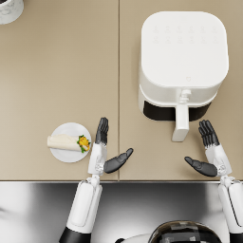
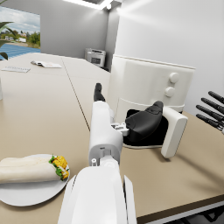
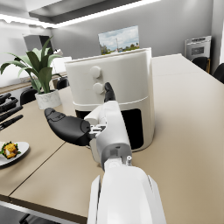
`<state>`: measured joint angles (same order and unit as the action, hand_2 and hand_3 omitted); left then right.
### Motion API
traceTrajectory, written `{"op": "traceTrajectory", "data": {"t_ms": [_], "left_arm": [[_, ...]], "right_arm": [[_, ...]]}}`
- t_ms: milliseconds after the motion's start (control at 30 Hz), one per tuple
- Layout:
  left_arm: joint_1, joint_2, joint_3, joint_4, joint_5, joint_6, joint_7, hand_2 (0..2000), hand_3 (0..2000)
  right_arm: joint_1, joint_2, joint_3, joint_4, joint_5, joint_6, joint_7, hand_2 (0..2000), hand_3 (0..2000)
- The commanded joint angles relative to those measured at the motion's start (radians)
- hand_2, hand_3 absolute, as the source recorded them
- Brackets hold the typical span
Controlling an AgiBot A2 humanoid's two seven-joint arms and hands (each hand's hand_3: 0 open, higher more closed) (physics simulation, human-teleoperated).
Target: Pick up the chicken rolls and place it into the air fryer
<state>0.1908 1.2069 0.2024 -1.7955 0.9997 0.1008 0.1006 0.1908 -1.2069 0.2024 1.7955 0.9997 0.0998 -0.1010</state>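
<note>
Far to the left of the air fryer [image 1: 183,64], at the table's back corner in the head view, a pale round pot [image 1: 9,9] shows only in part. Nearer the front edge, still well left of the air fryer, a small white plate [image 1: 62,154] rests on the tan table [image 1: 57,76], and the chicken roll [image 1: 67,142] lies across it on its side, the filled end with green and yellow bits turned toward the air fryer; nothing touches it. Just beside the plate, on the side facing the air fryer, the left hand [image 1: 105,147] hovers over the table, its fingers straight and together, thumb angled out toward the air fryer, holding nothing; the left wrist view shows the same released hand [image 2: 131,118] with the roll [image 2: 33,168] on its plate [image 2: 26,194] close alongside the forearm. The air fryer stands to the right of the table seam, a white rounded box with 2 round knobs [image 2: 172,84] on its front, its drawer shut, with a dark panel on its front, and the white handle [image 1: 181,122] points toward the table's front edge. Right of that handle and nearer the front edge than the air fryer, the right hand [image 1: 209,152] is likewise released, fingers extended, thumb reaching in toward the handle but apart from it. In the right wrist view a potted green plant [image 3: 39,72] stands beyond the air fryer's side.
</note>
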Motion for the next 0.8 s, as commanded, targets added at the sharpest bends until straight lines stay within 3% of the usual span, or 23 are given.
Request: {"op": "traceTrajectory", "data": {"t_ms": [33, 300, 400, 567, 800], "left_arm": [[0.0, 0.0, 0.0, 0.0, 0.0, 0.0, 0.0, 0, 0], [0.002, 0.001, 0.03, 0.016, 0.0, 0.0, 0.0, 0, 0], [-0.018, 0.001, -0.03, 0.004, 0.0, -0.064, -0.064, 0, 0], [-0.053, 0.003, -0.119, -0.003, 0.0, -0.094, -0.094, 0, 0], [-0.09, 0.011, -0.153, -0.035, 0.311, -0.1, -0.1, 0, 0]], "right_arm": [[0.0, 0.0, 0.0, 0.0, 0.0, 0.0, 0.0, 0, 0], [0.002, -0.001, 0.03, -0.016, 0.0, 0.0, 0.0, 0, 0], [0.011, -0.016, 0.035, -0.016, 0.0, -0.063, 0.064, 0, 0], [0.017, -0.037, 0.073, -0.034, 0.0, -0.093, 0.094, 0, 0], [0.018, -0.061, 0.066, -0.048, 0.232, -0.099, 0.1, 0, 0]]}}
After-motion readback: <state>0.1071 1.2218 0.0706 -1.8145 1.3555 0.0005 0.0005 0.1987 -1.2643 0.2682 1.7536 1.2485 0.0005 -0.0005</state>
